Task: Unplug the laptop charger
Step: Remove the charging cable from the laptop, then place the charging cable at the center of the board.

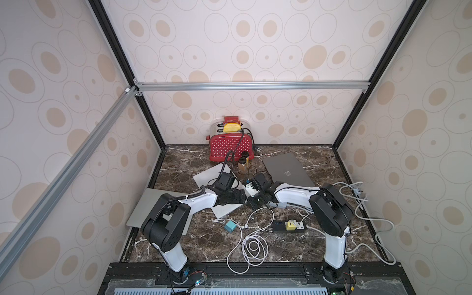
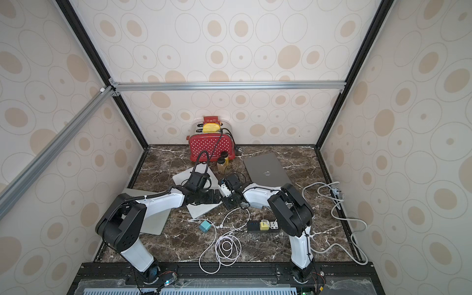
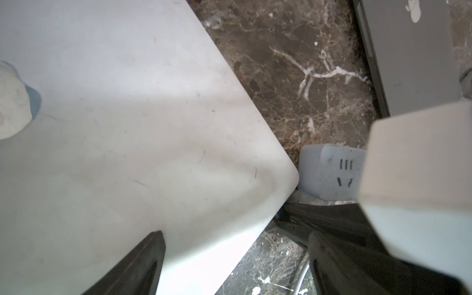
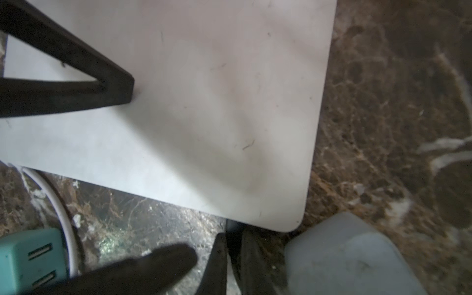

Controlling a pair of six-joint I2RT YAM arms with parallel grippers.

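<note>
Dark marble table (image 2: 293, 245), red spotted toaster (image 2: 212, 149) by the far wall, closed grey laptop (image 2: 265, 171) to its right, left arm (image 2: 158, 201) and right arm (image 2: 258, 195) meeting mid-table beside a white slab (image 2: 182, 178), black power strip (image 2: 255, 227) and coiled white cable (image 2: 227, 246) nearer.

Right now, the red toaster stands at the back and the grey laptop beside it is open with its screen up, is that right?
Not quite. The grey laptop is closed, its lid down flat with the logo facing up, as both top views show. It does lie beside the red toaster at the back.
</note>
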